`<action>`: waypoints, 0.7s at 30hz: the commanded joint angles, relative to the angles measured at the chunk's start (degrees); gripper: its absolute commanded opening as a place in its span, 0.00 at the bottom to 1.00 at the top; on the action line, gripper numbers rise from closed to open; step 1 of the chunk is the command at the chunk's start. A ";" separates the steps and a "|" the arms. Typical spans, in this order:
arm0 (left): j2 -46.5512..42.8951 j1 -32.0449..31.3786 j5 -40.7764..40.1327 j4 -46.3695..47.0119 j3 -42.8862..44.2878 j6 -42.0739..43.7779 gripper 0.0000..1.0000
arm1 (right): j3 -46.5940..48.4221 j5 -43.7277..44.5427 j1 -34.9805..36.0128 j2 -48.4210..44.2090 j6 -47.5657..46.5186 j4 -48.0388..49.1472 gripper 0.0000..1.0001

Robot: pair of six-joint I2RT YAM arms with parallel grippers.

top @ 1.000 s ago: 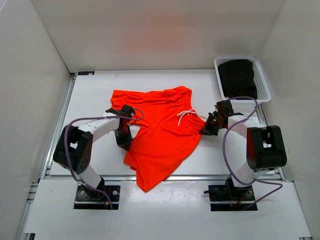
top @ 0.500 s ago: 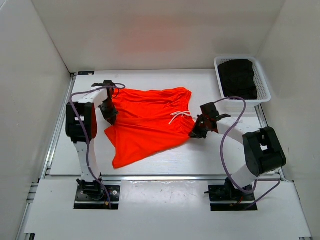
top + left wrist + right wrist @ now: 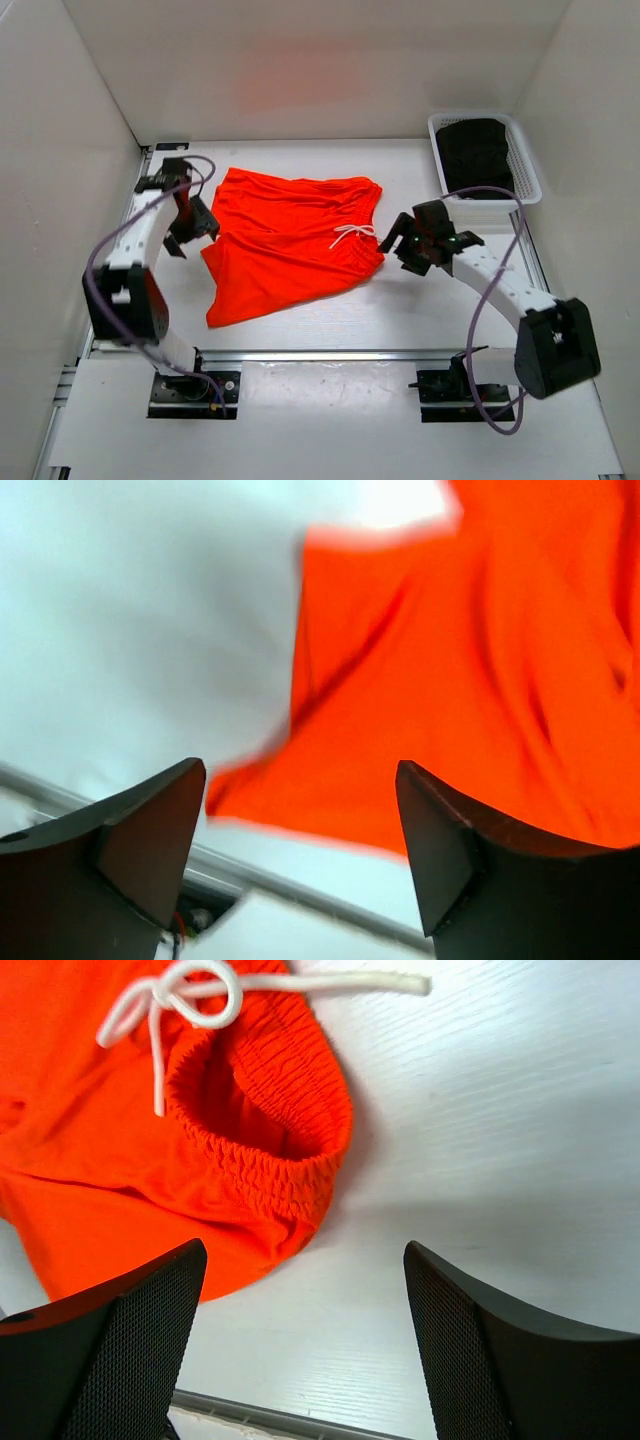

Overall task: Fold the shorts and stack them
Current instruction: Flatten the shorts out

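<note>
The neon-orange shorts (image 3: 290, 240) lie spread on the white table, waistband to the right, with the white drawstring (image 3: 350, 235) knotted near that end. One leg trails toward the front left (image 3: 230, 305). My left gripper (image 3: 192, 228) hovers at the shorts' left edge, open and empty; its wrist view shows orange fabric (image 3: 450, 680) beyond the spread fingers (image 3: 140, 830). My right gripper (image 3: 400, 245) stands open just right of the waistband corner (image 3: 270, 1150), nothing between its mesh pads (image 3: 120, 1330), and the drawstring (image 3: 200, 990) lies at the top of that view.
A white basket (image 3: 523, 160) holding dark folded clothing (image 3: 477, 155) sits at the back right corner. White walls enclose the table on three sides. A metal rail (image 3: 330, 352) runs along the table's front edge.
Both grippers opened and let go of the shorts, which now lie flatter and further left. The left arm swung out to the far left; the right gripper drew back from the waistband.
</note>
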 commanded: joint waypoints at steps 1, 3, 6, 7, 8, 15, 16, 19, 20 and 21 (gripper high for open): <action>-13.04 0.15 7.90 -0.27 -12.82 -6.37 0.85 | -2.78 -0.35 -2.30 -4.65 -1.95 -2.79 0.84; -17.11 -1.17 11.09 1.22 -23.46 -12.40 0.85 | -2.79 -1.14 -3.10 -5.97 -2.73 -3.40 0.84; -22.31 -2.23 13.65 2.64 -33.32 -18.85 0.85 | -2.79 -2.81 -4.24 -5.98 -3.26 -3.93 0.83; -23.71 -1.70 13.65 3.86 -34.90 -19.47 0.85 | -2.79 -3.51 -4.76 -5.37 -3.27 -3.93 0.81; -23.73 -0.83 13.65 3.87 -35.96 -20.00 0.85 | -2.79 -4.30 -5.29 -5.37 -3.27 -3.93 0.81; -20.83 0.76 11.29 7.11 -38.96 -21.32 0.73 | -2.26 -9.23 -8.45 -5.37 -4.49 -3.40 0.80; -20.22 0.76 11.28 7.73 -39.57 -21.32 0.69 | -2.26 -9.23 -8.46 -5.37 -4.50 -3.40 0.80; -17.67 0.76 9.88 9.22 -40.10 -22.37 0.61 | -2.78 -10.64 -9.77 -5.89 -5.12 -3.40 0.80; -17.14 0.76 9.35 9.84 -40.10 -22.38 0.59 | -2.79 -10.64 -9.78 -5.89 -5.12 -3.40 0.80; -16.26 0.76 8.74 9.85 -40.63 -22.38 0.59 | -2.79 -10.64 -10.47 -6.50 -5.12 -3.40 0.80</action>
